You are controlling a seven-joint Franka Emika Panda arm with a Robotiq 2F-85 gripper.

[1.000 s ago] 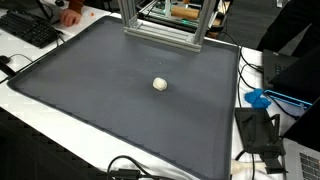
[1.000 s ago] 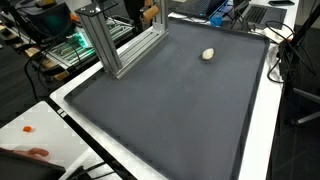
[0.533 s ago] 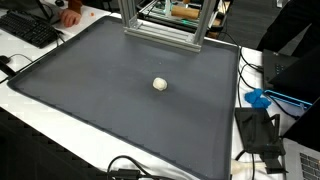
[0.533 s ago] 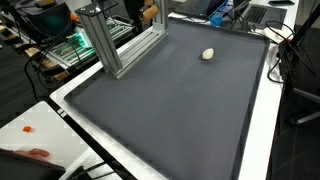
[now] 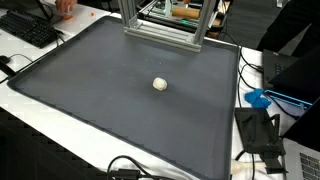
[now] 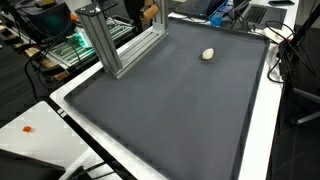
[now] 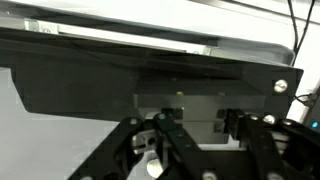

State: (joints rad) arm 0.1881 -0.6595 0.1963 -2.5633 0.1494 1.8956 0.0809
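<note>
Starting big: white counter (image 6: 262,120) carries a dark grey mat (image 5: 130,110) that covers most of it, and the mat shows in both exterior views (image 6: 170,100). Mat lies flat, with a raised rim running round its edge.

Aluminium frame (image 5: 165,35) stands upright at the mat's far edge in an exterior view. From a different angle it sits along one side of the mat (image 6: 110,50). Electronics and cabling sit behind it.

Black keyboard (image 5: 30,30) is off the mat, on the counter at a corner. Black cables (image 5: 130,168) loop along the near mat edge. A small blue object (image 5: 258,98) lies just off the mat's side, next to dark gear.

Tool (image 7: 198,125) shows only in the wrist view, coming in from the bottom of that view. Its two fingers (image 7: 168,128) are drawn roughly half-way in. A clear gap is left between them, with nothing gripped in it. Beyond it are a dark surface and a pale band across the top.

Ball (image 5: 160,85) is small, whitish and round, alone on the mat. It sits near mid-mat, somewhat toward the frame side, well apart from the rim. The same ball (image 6: 208,54) shows toward the far end of the mat in an exterior view. Nothing touches it. How near the tool is to it, I can't tell.
</note>
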